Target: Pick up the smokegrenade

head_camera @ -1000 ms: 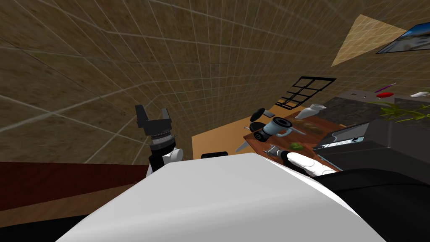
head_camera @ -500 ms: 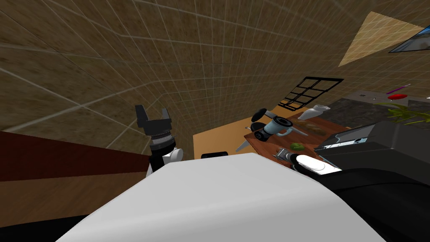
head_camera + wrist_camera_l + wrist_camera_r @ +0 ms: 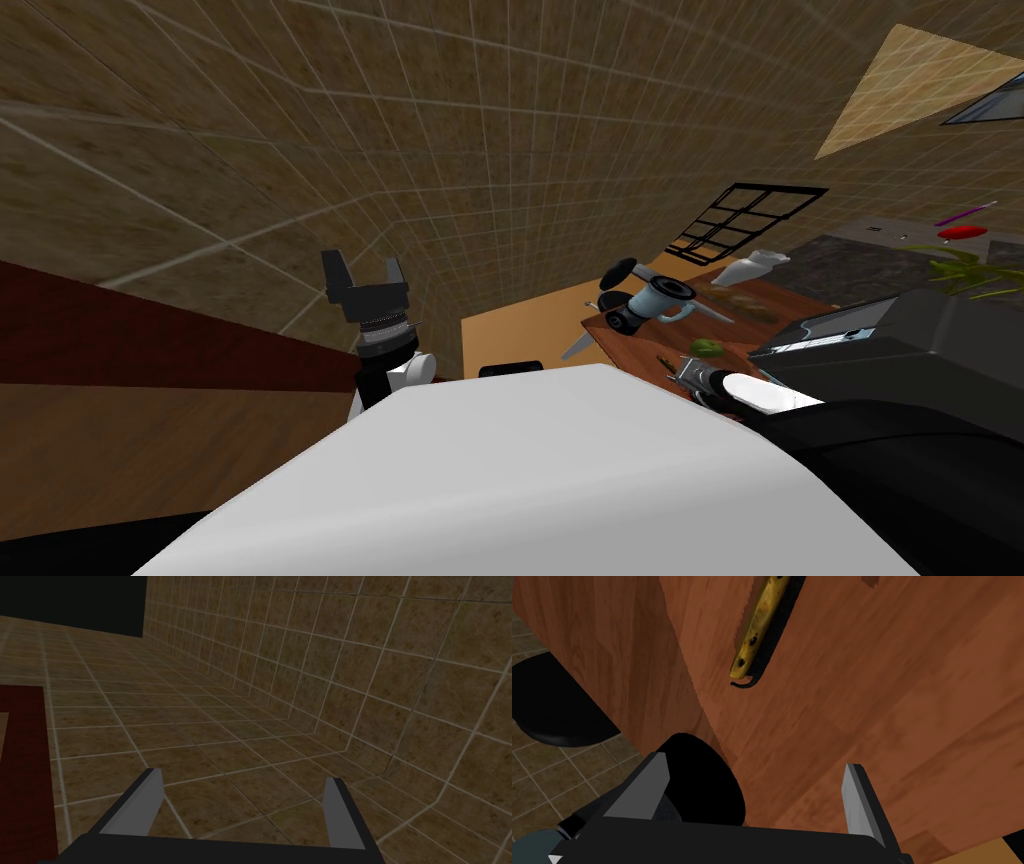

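Holds the left gripper (image 3: 244,776) up over tiled floor (image 3: 150,706), fingers spread wide. Holds the right gripper (image 3: 757,762) low over a reddish wooden bench (image 3: 902,706), fingers likewise wide apart. Meets a black disc (image 3: 704,776) right by one finger, at the bench's edge. Finds the smoke grenade (image 3: 756,628) a little ahead, roughly in line with the gap between the fingers, lying on the bench top near that edge and apart from both fingers: slim, yellow-brown, dotted with dark holes, a black hook at the near end. Sees a second black disc (image 3: 557,706) beyond the bench's edge, against the tiled floor. Makes out, from the head view, a pale blue cylinder (image 3: 655,298) among grey blades (image 3: 578,347) at the bench's corner, then farther along a green lump (image 3: 707,348), a brown patch (image 3: 742,300) and a white object (image 3: 752,264).
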